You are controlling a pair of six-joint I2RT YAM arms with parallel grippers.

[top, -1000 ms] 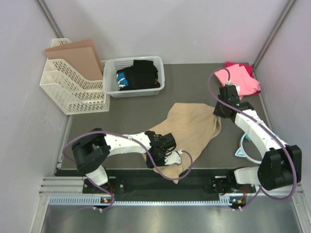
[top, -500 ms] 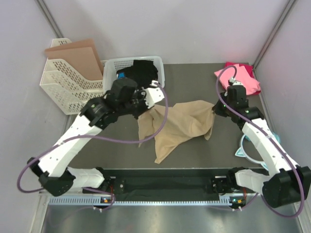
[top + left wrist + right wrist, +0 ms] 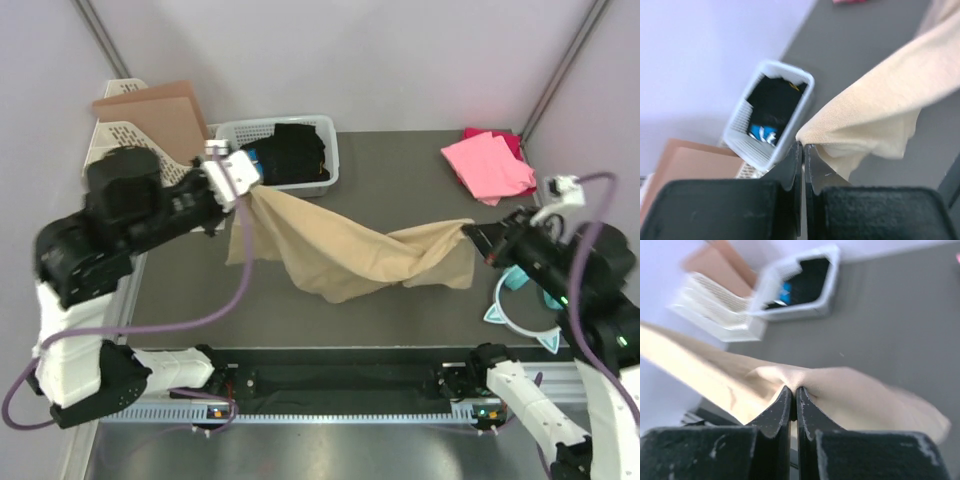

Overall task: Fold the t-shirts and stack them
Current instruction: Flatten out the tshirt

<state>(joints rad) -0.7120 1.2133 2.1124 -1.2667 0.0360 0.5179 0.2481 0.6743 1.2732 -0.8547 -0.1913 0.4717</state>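
Tan shirt hangs stretched over the table, with left gripper and right gripper each pinched tight on one end. Pink shirts lie far right. Folding and stacking the tan one appear not yet done.

tan t-shirt plain | pink t-shirt bright | basket white | cardboard sheet brown | table dark grey

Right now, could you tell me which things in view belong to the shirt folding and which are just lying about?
Part of the job: tan t-shirt, held up between the left gripper and right gripper, both shut on it; pink t-shirt; magenta t-shirt under it.
Just lying about: white basket of dark clothes; cardboard sheet; white file rack; pale blue ring.
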